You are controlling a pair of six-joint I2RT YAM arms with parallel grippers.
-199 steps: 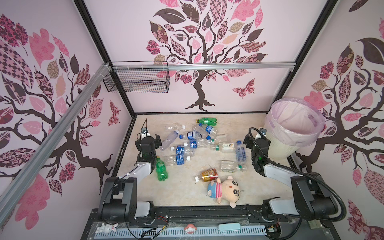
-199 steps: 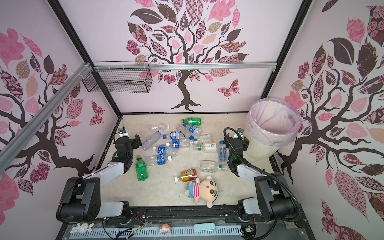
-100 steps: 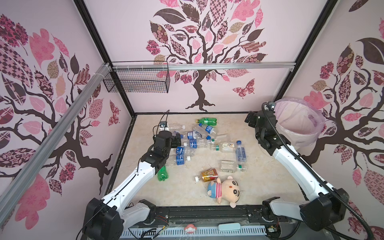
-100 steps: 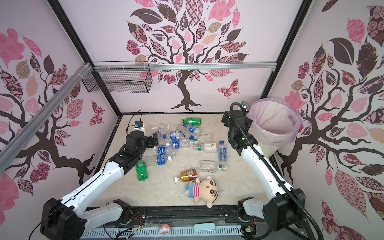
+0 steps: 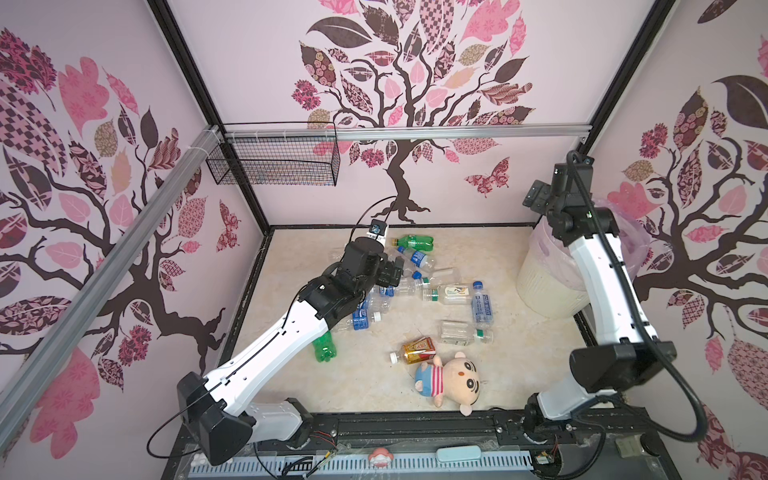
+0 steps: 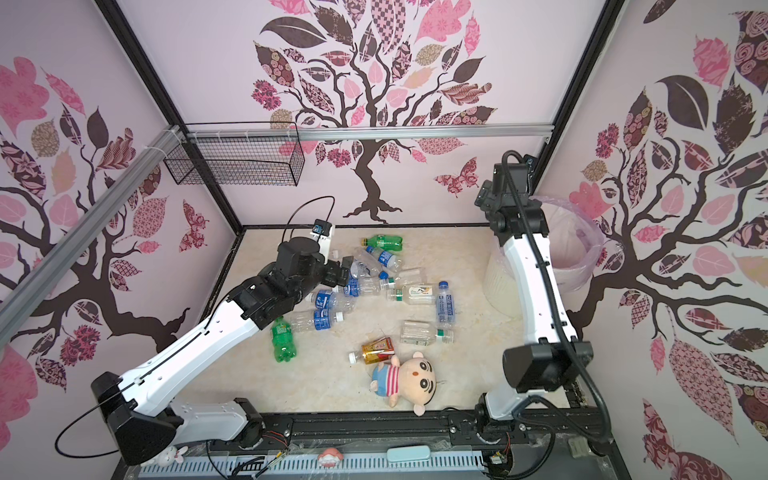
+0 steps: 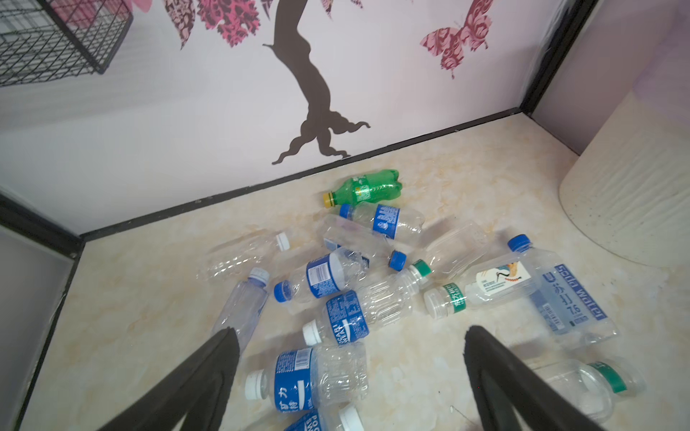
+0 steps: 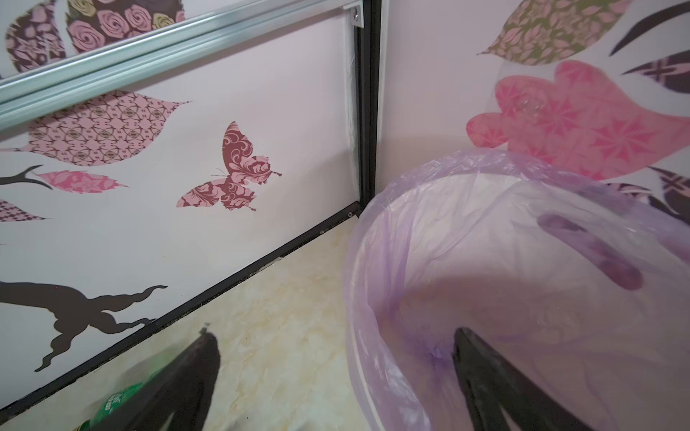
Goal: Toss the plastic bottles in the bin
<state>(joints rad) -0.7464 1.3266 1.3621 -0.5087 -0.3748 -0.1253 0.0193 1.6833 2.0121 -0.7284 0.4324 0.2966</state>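
Observation:
Several plastic bottles lie scattered on the beige floor in both top views, mostly clear with blue labels. Two green bottles and an amber one lie among them. My left gripper hovers open over the left of the pile. In the left wrist view its gripper frames a blue-labelled bottle, holding nothing. My right gripper hangs open and empty, high beside the bin, straddling its bag-lined rim.
A plush doll in a striped shirt lies near the front, next to the amber bottle. A black wire basket hangs on the back wall at the left. Walls enclose the floor on three sides.
Both arms unfolded from their low front pose. The left reached out over the bottle pile. The right rose up to the bin's rim. Both grippers stayed open.

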